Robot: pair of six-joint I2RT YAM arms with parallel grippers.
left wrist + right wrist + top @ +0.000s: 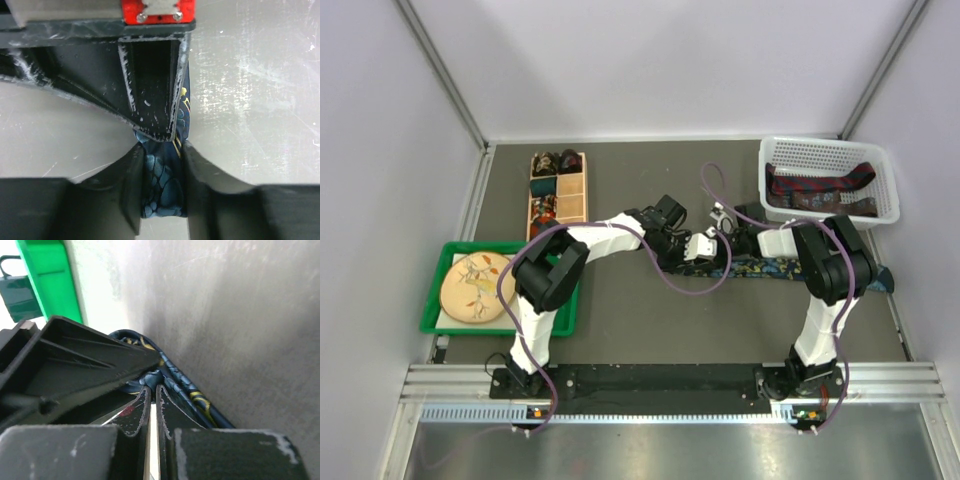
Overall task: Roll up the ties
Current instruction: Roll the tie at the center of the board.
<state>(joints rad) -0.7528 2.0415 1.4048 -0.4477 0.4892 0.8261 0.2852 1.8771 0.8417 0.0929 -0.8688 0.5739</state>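
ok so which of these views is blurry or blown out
top external: even light, sharp, soft shadows; left wrist: table glares pale, left fingers dark and soft, blue tie clear; right wrist: right fingers blurred, table by the green tray blown out

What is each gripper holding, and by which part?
Only the right gripper holds the dark blue tie at its left-hand end in the top view. The left gripper is opening around bunched fabric there; the right gripper pinches the same end.

Blue tie (785, 268) end beneath left end effector (703, 248)
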